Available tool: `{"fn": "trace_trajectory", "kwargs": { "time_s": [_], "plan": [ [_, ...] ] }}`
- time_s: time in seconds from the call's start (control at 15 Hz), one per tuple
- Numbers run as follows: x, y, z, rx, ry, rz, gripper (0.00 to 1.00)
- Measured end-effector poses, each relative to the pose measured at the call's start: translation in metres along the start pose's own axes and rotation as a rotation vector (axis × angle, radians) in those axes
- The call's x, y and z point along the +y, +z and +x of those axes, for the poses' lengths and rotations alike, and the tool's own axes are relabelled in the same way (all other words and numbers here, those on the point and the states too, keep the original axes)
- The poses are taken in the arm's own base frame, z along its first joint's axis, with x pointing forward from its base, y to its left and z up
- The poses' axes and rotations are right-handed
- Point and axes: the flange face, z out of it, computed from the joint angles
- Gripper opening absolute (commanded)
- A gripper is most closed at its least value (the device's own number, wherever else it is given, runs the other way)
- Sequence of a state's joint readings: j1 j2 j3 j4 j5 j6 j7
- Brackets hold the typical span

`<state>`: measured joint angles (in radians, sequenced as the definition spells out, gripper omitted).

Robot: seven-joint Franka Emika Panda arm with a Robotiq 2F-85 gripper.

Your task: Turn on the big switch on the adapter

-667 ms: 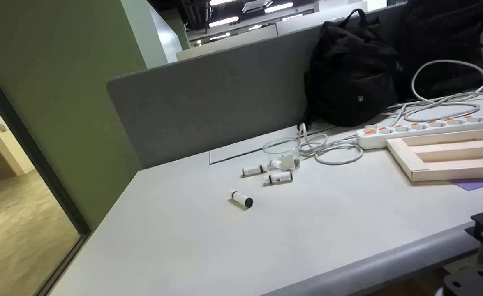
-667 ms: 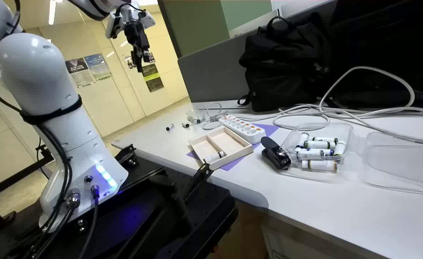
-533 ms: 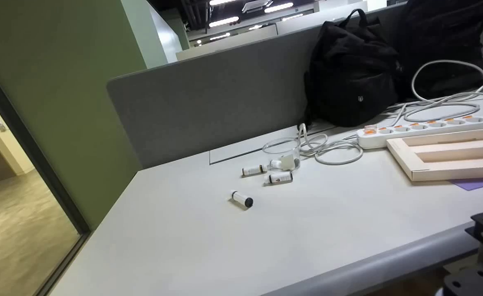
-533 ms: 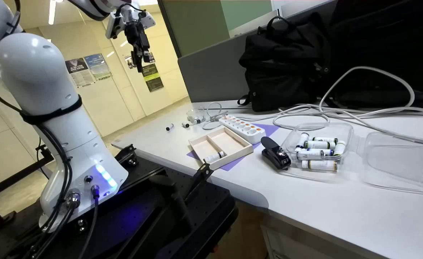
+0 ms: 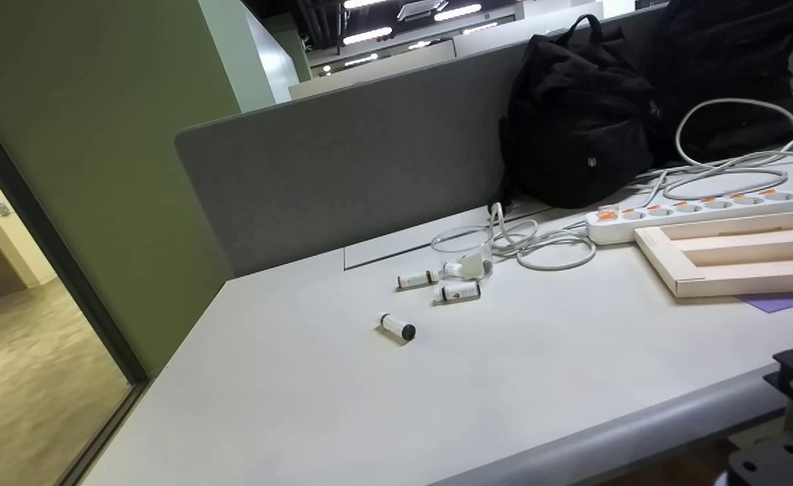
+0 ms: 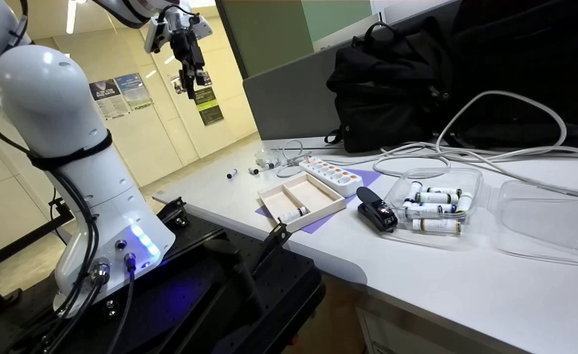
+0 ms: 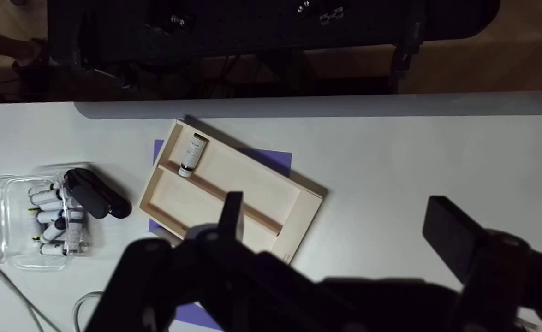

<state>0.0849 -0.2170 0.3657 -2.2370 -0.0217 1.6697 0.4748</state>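
The hand (image 7: 336, 217) is hiding part of the wooden tray (image 7: 297, 223); well below the hand, the big switch (image 5: 607, 216) is looking too small to read.

In an exterior view, the camera sits by the front edge of the white table (image 5: 302, 385) and looks across it, tipped a bit, at the gray panel (image 5: 356, 175). In an exterior view close beside the robot arm (image 6: 47, 98), the camera looks along the same table, tipped too, and these 2 views share the white power strip (image 6: 330, 176) and the wooden tray (image 6: 320, 215). The wrist view looks down on that tray past the very near gripper (image 7: 341, 224), almost straight, it seems, though it is dark.
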Motion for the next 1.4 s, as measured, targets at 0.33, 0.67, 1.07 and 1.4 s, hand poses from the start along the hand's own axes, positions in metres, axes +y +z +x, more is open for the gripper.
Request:
{"fn": "trace_trajectory", "kwargs": {
  "time_s": [0.33, 0.67, 1.07, 1.4],
  "plan": [
    [0.050, -0.016, 0.042, 0.172, 0.084, 0.059, 1.00],
    [0.184, -0.027, 0.103, 0.313, 0.103, 0.265, 1.00],
    [0.256, -0.017, 0.154, 0.250, 0.105, 0.419, 1.00],
    [0.249, -0.019, 0.156, 0.248, 0.090, 0.417, 1.00]
  ]
}}
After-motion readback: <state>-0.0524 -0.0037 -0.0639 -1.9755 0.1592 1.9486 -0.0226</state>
